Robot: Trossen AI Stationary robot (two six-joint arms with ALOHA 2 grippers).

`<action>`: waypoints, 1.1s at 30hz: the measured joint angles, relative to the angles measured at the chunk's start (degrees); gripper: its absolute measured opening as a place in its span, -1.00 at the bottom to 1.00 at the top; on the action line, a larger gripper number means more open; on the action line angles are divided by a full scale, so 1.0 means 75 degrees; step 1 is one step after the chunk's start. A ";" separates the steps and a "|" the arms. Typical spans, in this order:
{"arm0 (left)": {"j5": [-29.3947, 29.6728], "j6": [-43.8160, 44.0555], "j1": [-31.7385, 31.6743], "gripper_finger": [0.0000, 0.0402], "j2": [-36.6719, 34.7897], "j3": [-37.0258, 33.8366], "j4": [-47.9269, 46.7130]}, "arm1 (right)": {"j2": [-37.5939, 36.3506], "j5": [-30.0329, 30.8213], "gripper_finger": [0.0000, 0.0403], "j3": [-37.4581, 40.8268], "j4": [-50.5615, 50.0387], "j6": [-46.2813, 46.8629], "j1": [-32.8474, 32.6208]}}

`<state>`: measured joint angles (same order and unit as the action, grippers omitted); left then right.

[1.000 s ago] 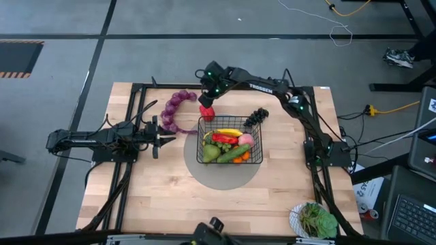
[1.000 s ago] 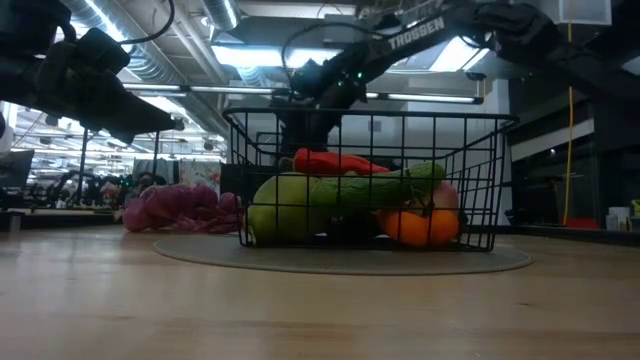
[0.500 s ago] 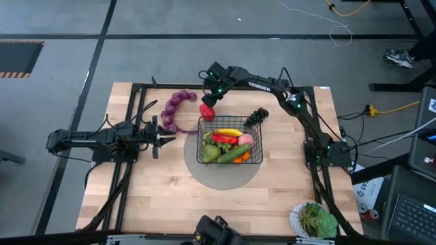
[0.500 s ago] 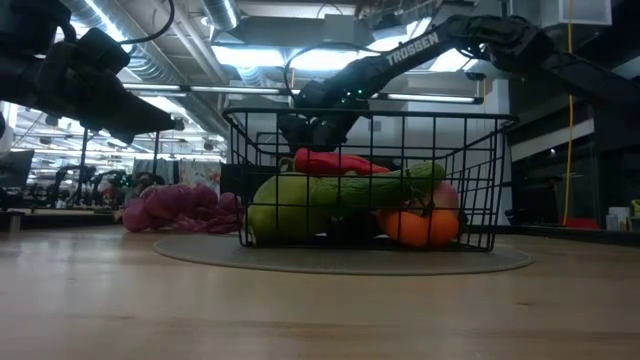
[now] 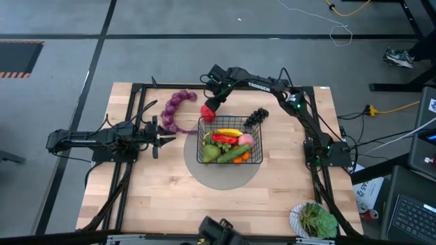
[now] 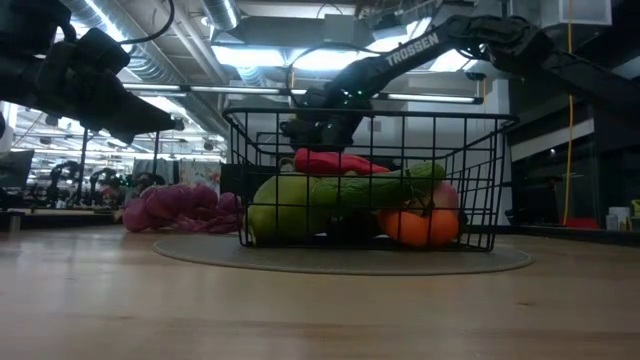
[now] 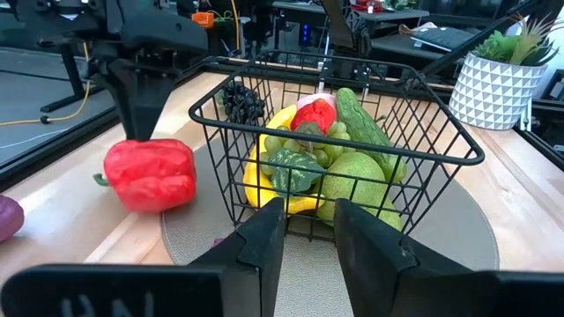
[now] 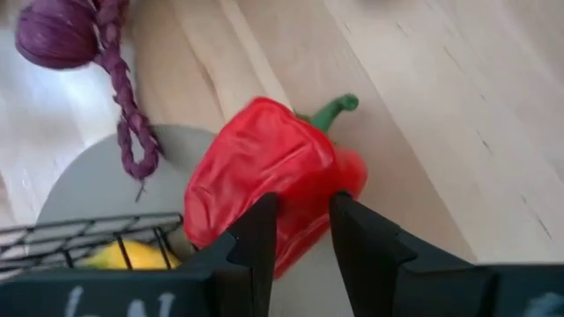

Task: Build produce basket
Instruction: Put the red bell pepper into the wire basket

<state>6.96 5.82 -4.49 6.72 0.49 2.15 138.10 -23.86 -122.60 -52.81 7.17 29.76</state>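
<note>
Pale wood table (image 5: 136, 197) fills the middle of the high view, with a round grey mat (image 5: 204, 173) at its centre and the basket (image 5: 261, 155) standing on the mat. You can see it already loaded: a banana (image 5: 228, 132), a cucumber (image 5: 235, 151), a pear (image 5: 210, 152), a peach (image 5: 245, 139) and an orange (image 5: 240, 158) lie inside.

Look just above the basket's upper left corner: the red pepper (image 5: 208, 111) sits outside the wire. Your right gripper (image 5: 214, 101) is directly on it, reaching in from the upper right. Its wrist view puts the pepper right behind the two tips, but whether the jaws actually have hold of it I cannot tell.

Your left gripper (image 5: 165, 139) waits at centre left, apart from the basket and aimed at it. Its jaws stand a narrow slit apart with nothing between them.

Outside the basket, the purple onion string (image 5: 174, 109) curls to the upper left of the pepper, and the dark grapes (image 5: 256, 116) lie by the basket's upper right corner. A leafy plant in a white bowl (image 5: 317, 219) stands at the lower right.
</note>
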 joint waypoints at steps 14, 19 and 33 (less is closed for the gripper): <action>0.0000 0.0000 0.0000 -0.52 0.0000 0.0003 0.0000 | 0.0039 0.2545 -0.45 -0.0478 -0.2811 0.0211 0.0584; 0.0003 -0.0001 0.0000 -0.52 0.0000 0.0001 0.0000 | 0.0019 0.2042 -0.45 -0.1125 -0.2146 0.0180 0.0512; 0.0003 0.0000 0.0000 -0.52 0.0001 0.0002 0.0000 | 0.0165 0.0125 -0.45 -0.1091 0.1518 0.0263 -0.0704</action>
<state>6.98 5.82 -4.49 6.73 0.51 2.15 139.34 -22.92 -130.78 -41.42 9.14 24.48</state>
